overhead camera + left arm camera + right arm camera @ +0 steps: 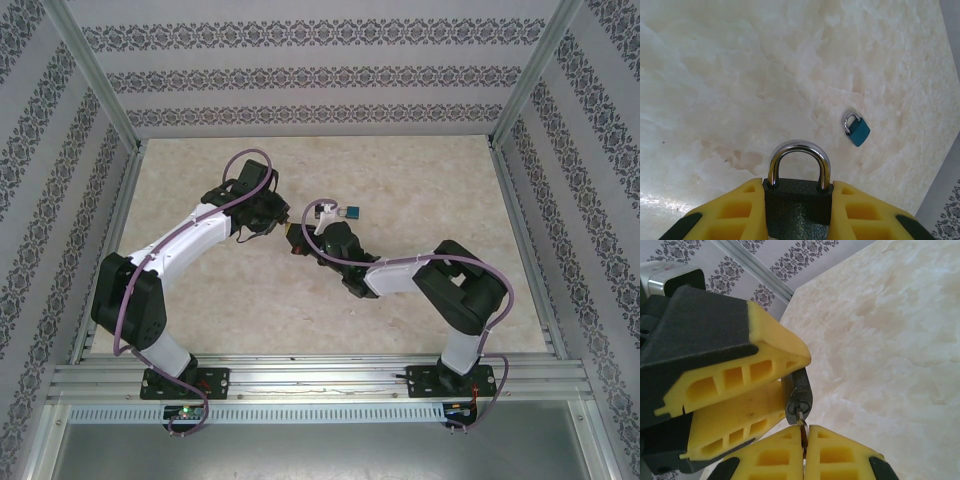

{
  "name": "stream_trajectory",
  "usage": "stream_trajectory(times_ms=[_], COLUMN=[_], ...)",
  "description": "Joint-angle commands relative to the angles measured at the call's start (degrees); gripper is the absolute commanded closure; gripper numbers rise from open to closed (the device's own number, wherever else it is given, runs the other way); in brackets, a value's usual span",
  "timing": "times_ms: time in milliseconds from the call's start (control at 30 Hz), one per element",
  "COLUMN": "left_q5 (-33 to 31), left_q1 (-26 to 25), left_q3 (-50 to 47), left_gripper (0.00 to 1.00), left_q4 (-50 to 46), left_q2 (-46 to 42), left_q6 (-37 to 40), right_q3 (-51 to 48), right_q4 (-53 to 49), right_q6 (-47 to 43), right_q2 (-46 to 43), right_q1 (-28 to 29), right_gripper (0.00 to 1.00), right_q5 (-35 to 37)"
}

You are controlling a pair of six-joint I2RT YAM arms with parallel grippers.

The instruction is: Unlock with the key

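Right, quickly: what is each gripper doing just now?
Left gripper: shut on the black padlock.
Right gripper: shut on the key, at the padlock's keyhole.

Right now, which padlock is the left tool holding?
The dark grey padlock, clamped in the left tool; the small teal padlock lies free on the table.
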Motion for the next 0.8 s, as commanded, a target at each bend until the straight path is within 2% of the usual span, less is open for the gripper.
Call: stream_trajectory(times_ms=[0,500,700,767], left_q5=[5.19,9.33,9.65,9.29], left_q1=[-2.50,-2.94,-2.74,-2.15], left_q3=[-0.09,-3.86,-4.59,-5.05], left_gripper=[0.89,0.95,0.95,0.95], left_q4=[1.76,7.52,8.50,7.97], left_q2=[0.56,-0.60,-0.77,-1.24], left_q6=[-2.11,-3.66,-3.24,-2.94], right_q3=[4.32,5.40,3.99,2.51], right_q4=[10.79,16.04,13.67,13.62], right_q6=[1.82,5.16,4.63,5.09], right_q2=[-0.04,1.65,-0.10,-0.77], right_q1=[0.81,-1.60,-2.15,-2.55], right_gripper=[1.00,1.00,1.00,0.96], right_q5=[-6.05,-9.55,-9.65,-9.53])
